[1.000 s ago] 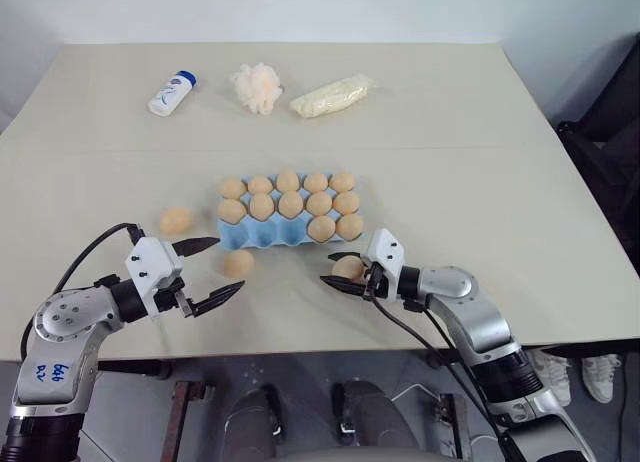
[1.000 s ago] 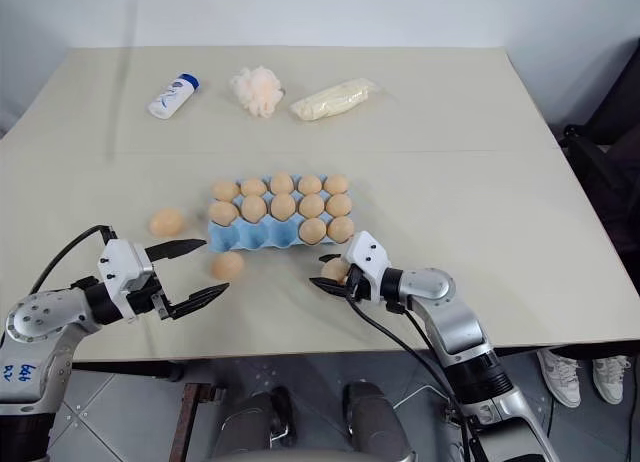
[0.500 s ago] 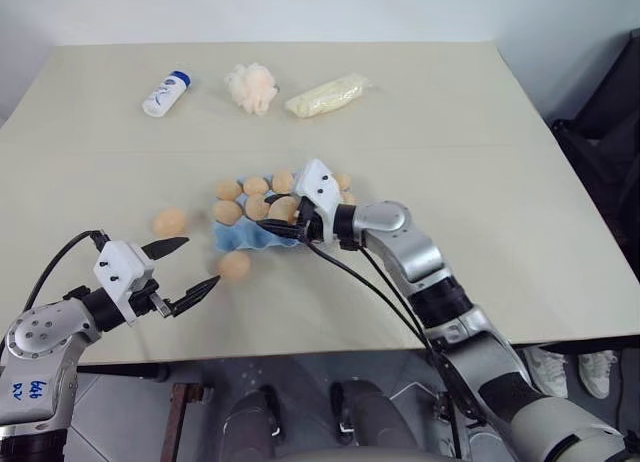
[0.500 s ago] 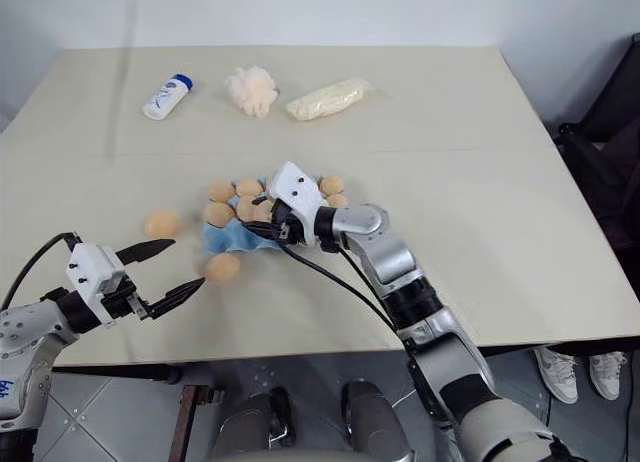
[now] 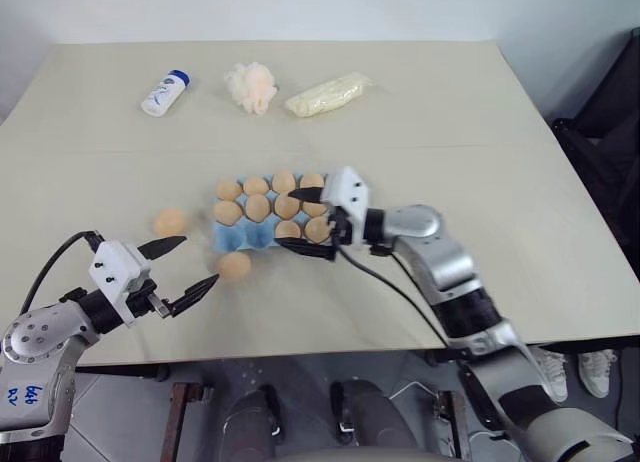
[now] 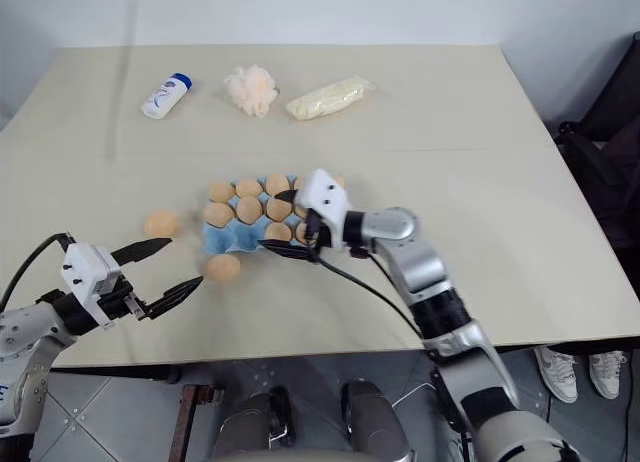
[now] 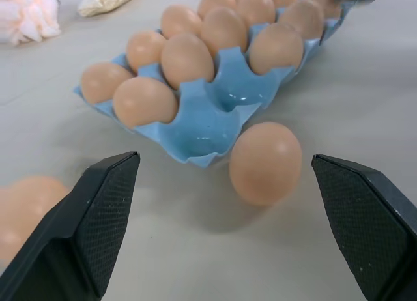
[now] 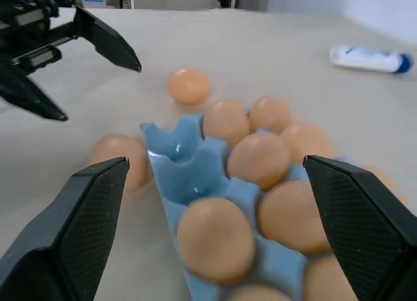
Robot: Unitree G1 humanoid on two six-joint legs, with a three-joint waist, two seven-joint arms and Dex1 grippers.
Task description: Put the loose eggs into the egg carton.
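The light-blue egg carton (image 5: 240, 239) lies mid-table with eggs in most cups; two front cups at its left end (image 7: 202, 128) are bare. One loose egg (image 5: 234, 265) rests just in front of that end, another (image 5: 170, 221) sits to the carton's left. My right gripper (image 5: 291, 219) hovers open over the carton's front right part, pointing left, nothing between its fingers (image 8: 71, 229). My left gripper (image 5: 188, 263) stands open near the table's front edge, aimed at the near loose egg (image 7: 265, 162), a short way from it.
Along the far side lie a white bottle with a blue cap (image 5: 160, 92), a pale fluffy puff ball (image 5: 250, 85) and a yellowish wrapped packet (image 5: 328, 94). The table's front edge runs just below both arms. A dark chair (image 5: 610, 132) stands off the right edge.
My right gripper lifted an egg from the table in front of the carton, carried it over the carton and opened; that egg now sits in the front row. The left gripper stayed open.
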